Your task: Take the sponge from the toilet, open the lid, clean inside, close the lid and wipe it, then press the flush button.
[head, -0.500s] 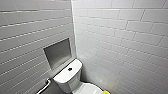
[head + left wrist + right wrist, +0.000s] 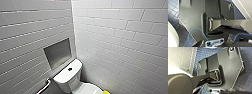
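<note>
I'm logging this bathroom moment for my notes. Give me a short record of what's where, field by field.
walls: white tiles, meeting in a corner
niche: recessed in the left wall, above the toilet
toilet: white, in the corner
flush button: dark, round, on top of the toilet
lid: white, cut off by the head view's lower edge
sponge: yellow, beside the lid at that edge
floor: small blue tiles

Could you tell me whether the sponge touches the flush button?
Apart. The head view shows white tank top and lid between the sponge and the flush button.
</note>
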